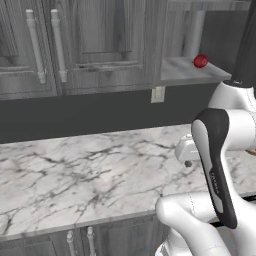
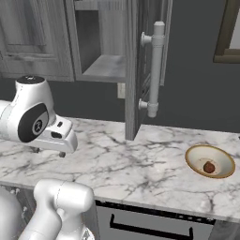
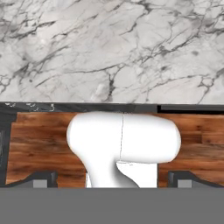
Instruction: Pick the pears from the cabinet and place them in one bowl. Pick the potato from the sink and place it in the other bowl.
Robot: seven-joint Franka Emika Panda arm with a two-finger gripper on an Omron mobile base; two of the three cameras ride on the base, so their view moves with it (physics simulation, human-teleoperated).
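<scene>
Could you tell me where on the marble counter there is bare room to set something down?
The marble counter lies bare from the dark backsplash to its front edge, left of the arm. Another free patch lies between the open cabinet door and the cream-tan bowl. The bowl is taken: the brown pear lies in it.

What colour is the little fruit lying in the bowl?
Dull brown pear in the cream-tan bowl, clearest from the right base view.

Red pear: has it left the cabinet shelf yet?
No, the red pear sits on the open cabinet shelf, while the brown pear lies in the bowl.
</scene>
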